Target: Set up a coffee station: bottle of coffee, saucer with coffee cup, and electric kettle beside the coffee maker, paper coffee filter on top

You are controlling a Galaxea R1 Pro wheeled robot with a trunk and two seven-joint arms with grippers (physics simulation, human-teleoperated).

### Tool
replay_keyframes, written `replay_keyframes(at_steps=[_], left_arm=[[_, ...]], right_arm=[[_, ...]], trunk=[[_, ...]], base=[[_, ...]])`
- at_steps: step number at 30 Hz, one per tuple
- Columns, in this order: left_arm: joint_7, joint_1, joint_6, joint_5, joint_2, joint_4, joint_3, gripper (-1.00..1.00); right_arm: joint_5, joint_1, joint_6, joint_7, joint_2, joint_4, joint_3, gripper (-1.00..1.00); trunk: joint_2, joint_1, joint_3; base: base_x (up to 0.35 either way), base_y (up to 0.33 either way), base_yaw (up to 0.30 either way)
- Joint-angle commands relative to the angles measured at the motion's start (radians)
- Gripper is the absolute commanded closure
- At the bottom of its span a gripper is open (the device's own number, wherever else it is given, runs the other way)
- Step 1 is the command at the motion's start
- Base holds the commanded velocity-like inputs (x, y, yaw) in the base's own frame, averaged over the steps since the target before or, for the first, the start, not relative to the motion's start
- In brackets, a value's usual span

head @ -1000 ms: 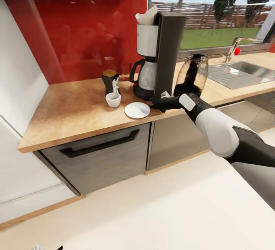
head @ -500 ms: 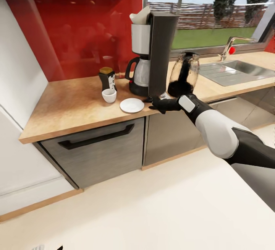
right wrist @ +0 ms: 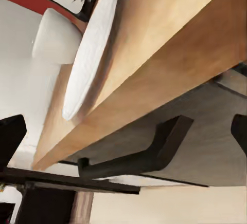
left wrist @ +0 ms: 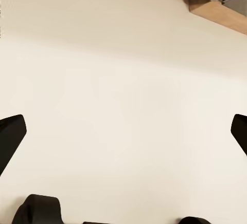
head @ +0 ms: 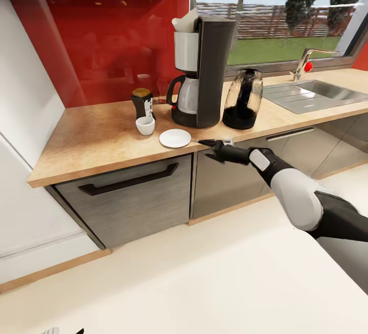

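On the kitchen countertop (head: 97,142) stands the coffee maker (head: 207,73), with the paper coffee filter (head: 185,20) sticking out of its white basket. Just right of it the electric kettle (head: 242,100) stands upright. To its left are the bottle of coffee (head: 143,103), the coffee cup (head: 145,125) on the bare worktop, and the saucer (head: 175,138), which carries nothing. My right gripper (head: 207,143) is open at the counter's front edge, right of the saucer and holding nothing. Its wrist view (right wrist: 123,134) shows the saucer (right wrist: 90,54), cup (right wrist: 54,36) and counter edge (right wrist: 154,75). My left gripper (left wrist: 123,131) hangs open over the floor.
A steel sink (head: 314,94) with a tap (head: 301,66) lies in the counter to the right. A red backsplash (head: 102,38) stands behind the things. A grey drawer front with a black handle (head: 128,182) sits below the counter. Pale floor (head: 179,283) spreads in front.
The kettle still stands upright on the counter. My right gripper has drawn back and down to the counter's edge. The head view shifted slightly.
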Motion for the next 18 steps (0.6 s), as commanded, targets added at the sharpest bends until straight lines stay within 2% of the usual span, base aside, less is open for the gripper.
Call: replay_keyframes(at_steps=[1,4,7,8,11,12,15,18], left_arm=[[-0.004,-0.001,-0.001,0.003,0.000,0.001,0.001,-1.00],[-0.004,-0.001,-0.001,0.003,0.000,0.001,0.001,-1.00],[-0.004,-0.001,-0.001,0.003,0.000,0.001,0.002,-1.00],[-0.005,-0.001,-0.001,0.003,0.000,0.001,0.002,-1.00],[-0.003,-0.001,-0.001,0.003,0.000,0.001,0.002,-1.00],[-0.004,-0.001,-0.001,0.003,0.000,0.001,0.002,-1.00],[-0.004,-0.001,-0.001,0.003,0.000,0.001,0.002,-1.00],[-0.004,-0.001,-0.001,0.003,0.000,0.001,0.002,-1.00]], right_arm=[[-0.009,0.012,-0.013,0.034,-0.007,-0.001,0.000,-1.00],[-0.006,0.097,-0.114,0.221,-0.061,-0.002,0.004,-1.00],[-0.002,0.136,-0.166,0.310,-0.089,-0.003,0.008,-1.00],[0.062,0.182,-0.201,0.376,-0.104,-0.003,0.011,-1.00],[0.095,0.216,-0.210,0.416,-0.108,-0.003,0.011,-1.00],[0.110,0.267,-0.243,0.453,-0.110,-0.002,0.011,-1.00],[0.111,0.311,-0.277,0.457,-0.112,-0.002,0.010,-1.00],[0.111,0.349,-0.281,0.456,-0.131,-0.001,0.010,-1.00]], trunk=[[0.000,0.000,-0.001],[0.000,0.000,-0.001],[0.000,0.000,-0.001],[0.000,0.000,-0.001],[0.000,0.000,-0.001],[0.000,0.000,-0.001],[0.000,0.000,-0.001],[0.000,0.000,-0.001]], base=[[-0.002,-0.001,0.000],[0.000,0.000,0.000],[0.000,0.000,0.000],[0.000,0.000,0.000],[0.000,0.000,0.000],[0.000,0.000,0.000],[0.000,0.000,0.000],[0.000,0.000,0.000]])
